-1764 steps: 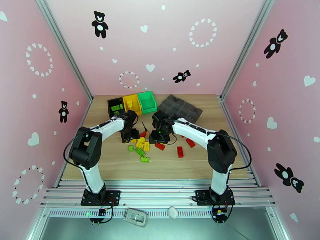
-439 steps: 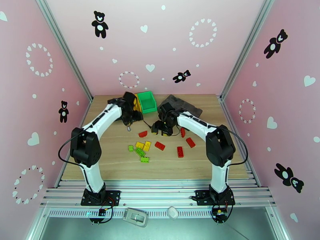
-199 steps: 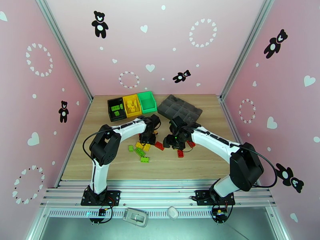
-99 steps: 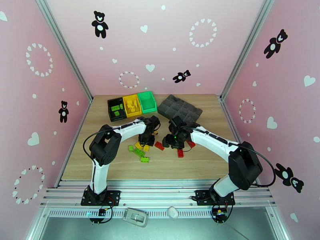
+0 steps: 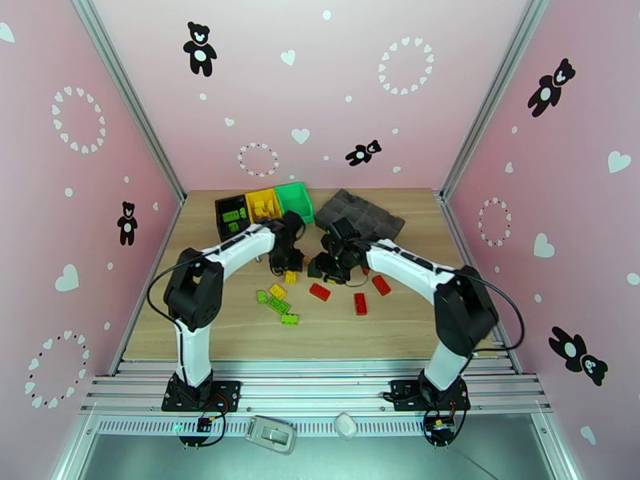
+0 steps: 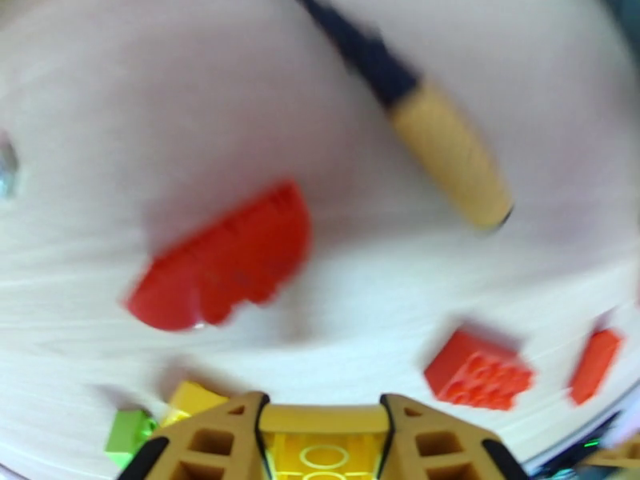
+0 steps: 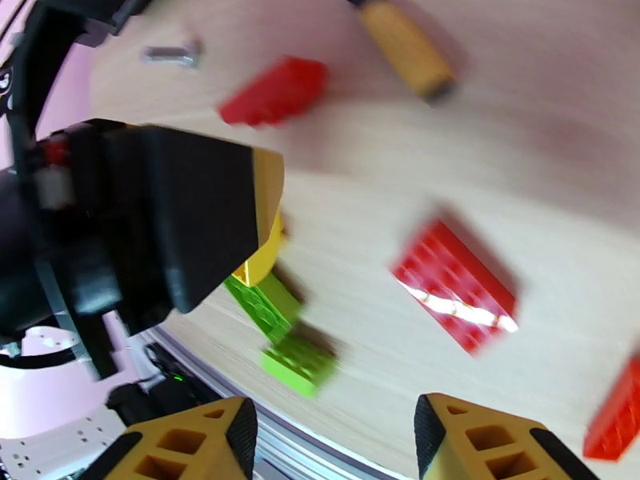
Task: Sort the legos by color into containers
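My left gripper (image 5: 290,270) hangs just above the table, shut on a yellow lego (image 6: 324,451) that sits between its fingers. Loose legos lie below it: a yellow one (image 5: 278,291), green ones (image 5: 280,305) and red ones (image 5: 320,291). My right gripper (image 5: 322,271) hovers close to the right of the left one, its jaws open with nothing between them (image 7: 328,450). It looks down on a red lego (image 7: 452,286) and green legos (image 7: 300,362). The containers stand at the back left: black (image 5: 232,218), yellow (image 5: 262,206) and green (image 5: 294,202).
A screwdriver with a yellowish handle (image 6: 448,158) lies just behind the two grippers, and a small silver cylinder (image 7: 172,51) lies near it. A dark grey compartment tray (image 5: 360,216) sits at the back, right of the bins. Pink walls enclose the table.
The left gripper closed on a yellow lego in the pile and rose with it toward the back. The right gripper drew back and left, away from the red legos.
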Robot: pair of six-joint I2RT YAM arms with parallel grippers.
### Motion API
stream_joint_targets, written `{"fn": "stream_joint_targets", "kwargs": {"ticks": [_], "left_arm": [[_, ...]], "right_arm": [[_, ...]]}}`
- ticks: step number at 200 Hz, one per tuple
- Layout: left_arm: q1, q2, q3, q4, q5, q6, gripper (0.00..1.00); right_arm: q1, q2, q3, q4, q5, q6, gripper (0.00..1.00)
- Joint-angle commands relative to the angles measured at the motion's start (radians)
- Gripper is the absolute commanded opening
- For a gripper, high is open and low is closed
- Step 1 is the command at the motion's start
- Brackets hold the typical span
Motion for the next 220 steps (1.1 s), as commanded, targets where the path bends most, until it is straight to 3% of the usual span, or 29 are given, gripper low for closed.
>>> {"fn": "stream_joint_targets", "kwargs": {"ticks": [1, 26, 53, 117, 129, 150, 167, 220], "left_arm": [[0.07, -0.037, 0.027, 0.059, 0.134, -0.059, 0.31], [0.172, -0.029, 0.051, 0.116, 0.212, -0.119, 0.31], [0.273, 0.027, 0.156, 0.108, 0.224, -0.158, 0.31], [0.386, 0.341, 0.736, -0.067, 0.168, -0.196, 0.35], [0.393, 0.417, 0.867, -0.105, 0.174, -0.207, 0.41], [0.398, 0.51, 1.022, -0.146, 0.195, -0.218, 0.63], [0.398, 0.509, 1.021, -0.144, 0.195, -0.218, 0.77], [0.387, 0.257, 0.692, -0.091, 0.118, -0.131, 0.78]], "right_arm": [[0.006, 0.091, 0.123, 0.065, -0.078, 0.037, 0.57], [0.003, 0.19, 0.262, 0.085, -0.117, 0.06, 0.57], [-0.004, 0.277, 0.4, 0.073, -0.15, 0.077, 0.57], [-0.046, 0.337, 0.494, 0.038, -0.163, 0.086, 0.57], [-0.053, 0.336, 0.494, 0.03, -0.16, 0.083, 0.57], [-0.059, 0.332, 0.494, 0.007, -0.149, 0.071, 0.58], [-0.06, 0.324, 0.494, -0.02, -0.133, 0.053, 0.58], [-0.053, 0.291, 0.476, -0.149, -0.057, -0.039, 0.63]]}}
